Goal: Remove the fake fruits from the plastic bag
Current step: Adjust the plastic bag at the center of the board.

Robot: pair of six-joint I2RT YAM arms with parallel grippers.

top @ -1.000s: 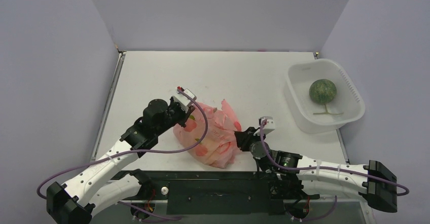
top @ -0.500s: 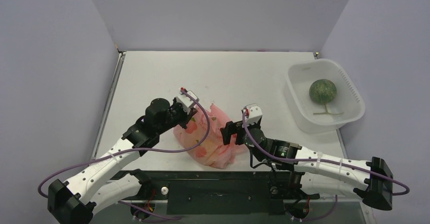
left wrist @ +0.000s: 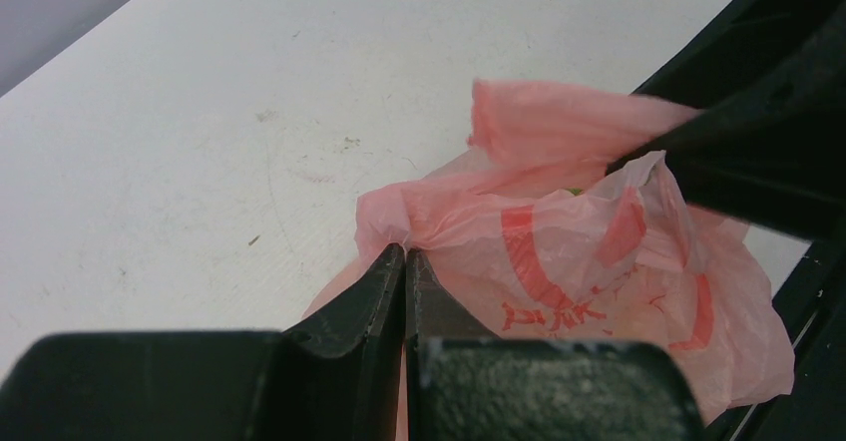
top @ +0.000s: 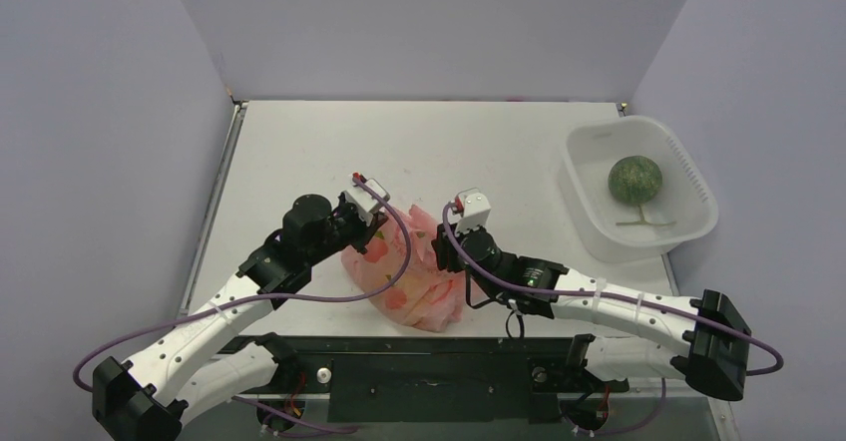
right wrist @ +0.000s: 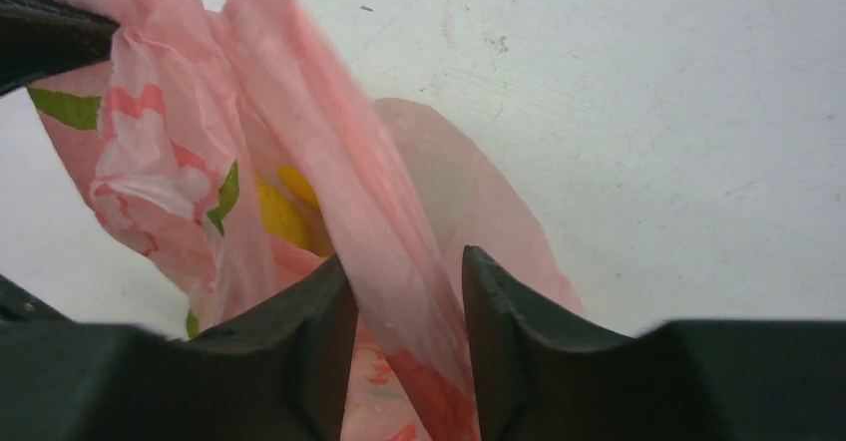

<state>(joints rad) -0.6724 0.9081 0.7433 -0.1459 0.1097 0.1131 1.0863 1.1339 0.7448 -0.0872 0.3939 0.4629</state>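
Opening the plastic bag (top: 414, 271) is in hand: left gripper (left wrist: 404, 253) pinches one edge; right gripper (right wrist: 404, 266), jaws slightly apart, straddles another fold. Next, it should close and pull.

Top view: bright, even, diffuse light from above. Table (top: 299, 142) near-white, walls (top: 100, 112) lavender-tinted. Soft, faint shadows under both arms and around plastic bag (top: 419, 276). Focus sharp across frame.

Left wrist view: bag print crisp. Left gripper (left wrist: 405, 253) dark, close, slightly soft.

Right wrist view: light passes through thin bag film. Right gripper (right wrist: 404, 258) underexposed, edges soft. Table scuffs in focus.
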